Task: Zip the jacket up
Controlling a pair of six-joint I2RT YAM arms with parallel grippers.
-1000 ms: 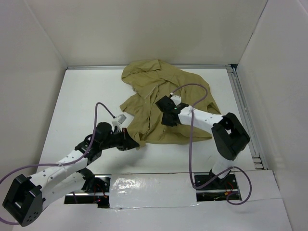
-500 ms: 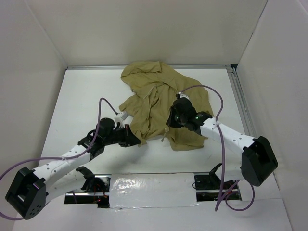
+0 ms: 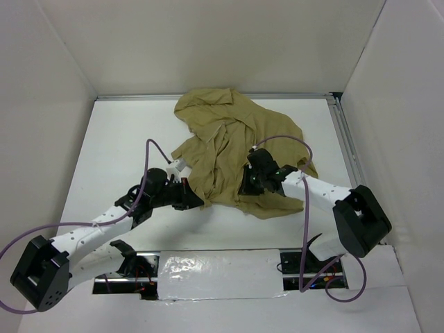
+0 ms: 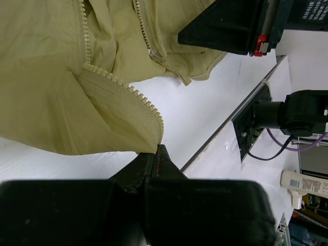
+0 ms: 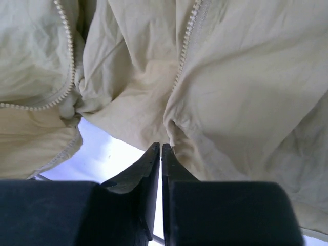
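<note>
The khaki jacket [image 3: 236, 135] lies crumpled and unzipped at the back middle of the white table. My left gripper [image 3: 200, 204] sits at its lower left corner. In the left wrist view this gripper [image 4: 157, 148] is shut, with the hem corner where a row of zipper teeth [image 4: 128, 93] ends pinched at its tips. My right gripper [image 3: 244, 190] rests over the lower hem, right of the left one. In the right wrist view its jaws [image 5: 161, 146] stand a thin slit apart with nothing between them, just before a fold of jacket [image 5: 246, 77]. Both zipper rows [image 5: 187, 46] lie apart.
A metal rail [image 3: 350, 159] runs along the table's right side, and white walls close in the back and both sides. Silver tape [image 3: 215, 267] covers the near edge between the arm bases. The right arm's black link [image 4: 230, 25] shows in the left wrist view.
My right gripper came down from the jacket's middle to its lower hem, and its jaws parted slightly. The jacket's lower right part shifted. My left gripper stayed put.
</note>
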